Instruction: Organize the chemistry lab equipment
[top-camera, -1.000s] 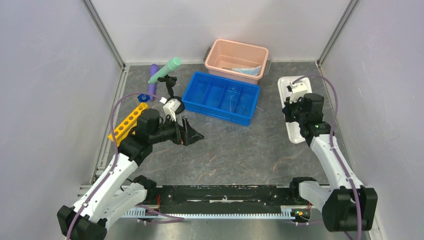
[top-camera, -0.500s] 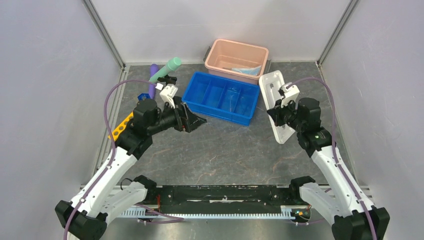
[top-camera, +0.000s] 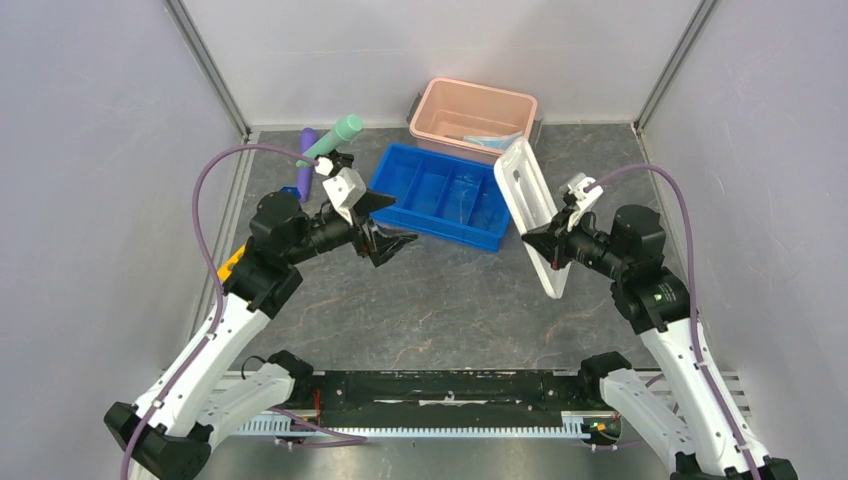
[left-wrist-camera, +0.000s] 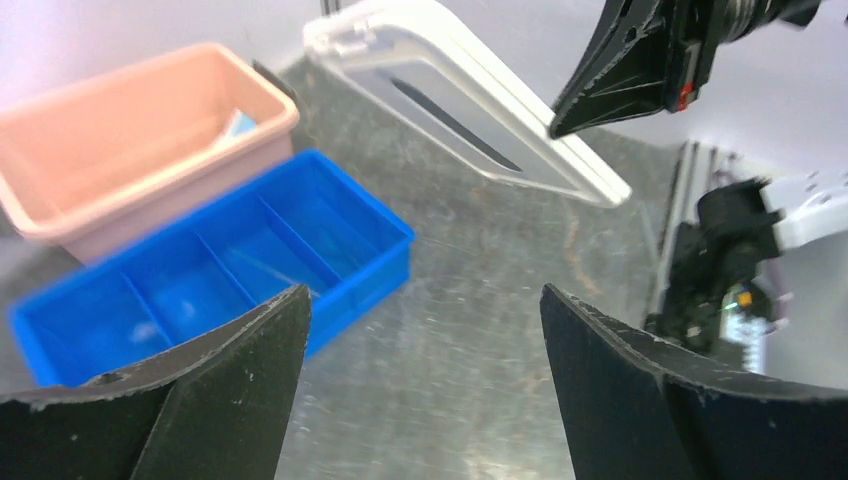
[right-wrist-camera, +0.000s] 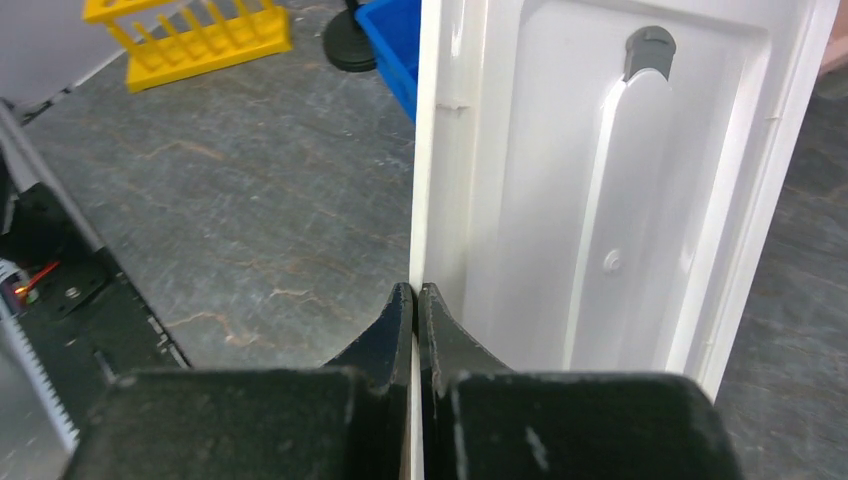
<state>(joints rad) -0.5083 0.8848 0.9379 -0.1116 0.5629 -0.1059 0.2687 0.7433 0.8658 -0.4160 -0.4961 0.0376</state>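
My right gripper (top-camera: 535, 243) (right-wrist-camera: 415, 290) is shut on the long edge of the white lid (top-camera: 528, 205) (right-wrist-camera: 620, 180) and holds it tilted in the air beside the blue divided tray (top-camera: 440, 195). Left of that tray my left gripper (top-camera: 388, 226) (left-wrist-camera: 422, 295) hangs open and empty above the table. The mint-green tube (top-camera: 336, 137) and purple tube (top-camera: 306, 146) lie at the back left by the black clamp stand (top-camera: 337, 160). My left arm hides most of the yellow rack (top-camera: 231, 263) (right-wrist-camera: 190, 35). A light-blue mask (top-camera: 490, 142) lies in the pink bin (top-camera: 473, 112).
The pink bin (left-wrist-camera: 130, 140) stands uncovered behind the blue tray (left-wrist-camera: 220, 270). In the left wrist view the white lid (left-wrist-camera: 470, 110) hangs at the top with the right gripper's fingers (left-wrist-camera: 610, 85) on it. Grey walls and metal rails ring the table.
My right gripper has lifted the white lid off the table at the right and swung it leftward toward the blue tray. My left arm has risen and moved back.
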